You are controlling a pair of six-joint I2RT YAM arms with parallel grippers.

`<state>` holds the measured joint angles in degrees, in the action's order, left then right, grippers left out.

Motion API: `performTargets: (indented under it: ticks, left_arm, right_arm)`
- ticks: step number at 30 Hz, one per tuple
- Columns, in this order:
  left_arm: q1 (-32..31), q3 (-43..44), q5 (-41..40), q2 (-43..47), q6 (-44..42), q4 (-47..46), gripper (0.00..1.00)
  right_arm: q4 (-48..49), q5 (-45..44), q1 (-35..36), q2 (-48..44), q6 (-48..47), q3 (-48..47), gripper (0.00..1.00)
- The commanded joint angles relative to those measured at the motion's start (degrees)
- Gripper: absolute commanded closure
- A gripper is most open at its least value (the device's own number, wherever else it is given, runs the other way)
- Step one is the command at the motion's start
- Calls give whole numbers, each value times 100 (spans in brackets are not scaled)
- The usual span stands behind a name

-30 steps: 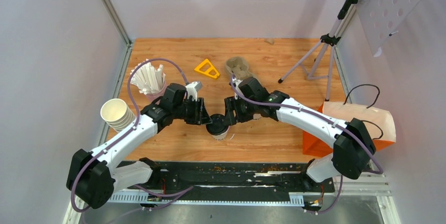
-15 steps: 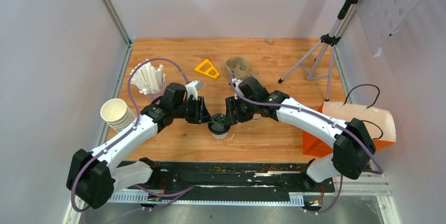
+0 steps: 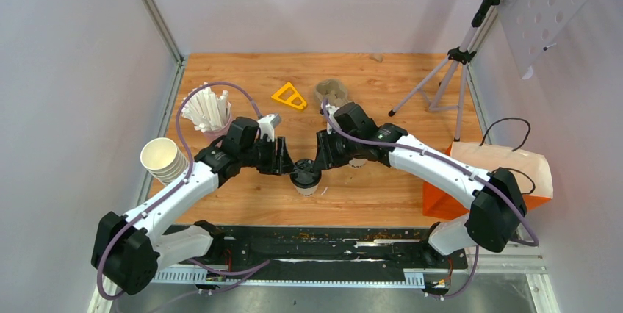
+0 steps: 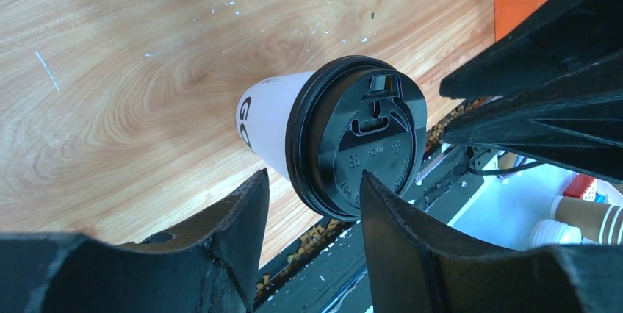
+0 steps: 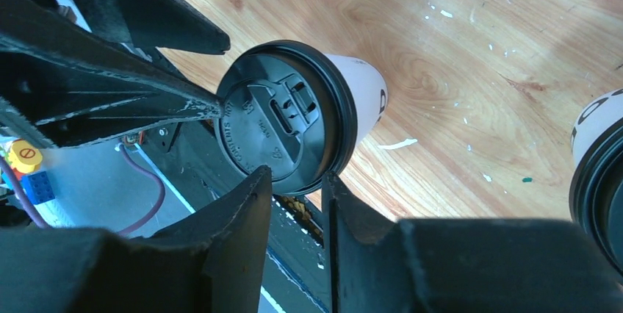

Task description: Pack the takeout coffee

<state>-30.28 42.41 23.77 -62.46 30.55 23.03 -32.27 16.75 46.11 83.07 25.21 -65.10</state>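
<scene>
Left gripper [image 4: 312, 178], part-open, and right gripper [image 5: 294, 177], narrow and clear of the lid, flank the coffee cup [image 4: 268, 126] near the worktop's [image 3: 382, 81] near edge; we presume the left one is steadying it.

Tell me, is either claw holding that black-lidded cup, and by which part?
Cannot be told. The left gripper straddles the rim of the black lid on the cup, and the right gripper is clear of it, on the opposite side; a firm pinch isn't visible.
</scene>
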Motion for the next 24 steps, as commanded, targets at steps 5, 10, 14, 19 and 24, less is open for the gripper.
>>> performTargets:
  ticks: [5,10,14,19,24]
  left_arm:
    - [27,118,-117,104,50,-63,47]
    - [22,74,-4,33,170,-193,49]
    - [25,12,6,23,255,-272,49]
    - [24,-87,12,-53,283,-268,50]
    - [25,-110,-4,-133,220,-133,51]
  right_arm:
    - [579,673,56,-91,245,-170,88]
    - [737,843,55,131,292,-178,90]
    - [860,918,56,276,300,-146,91]
    - [950,979,52,418,329,-37,91]
    - [934,914,58,462,258,111,91]
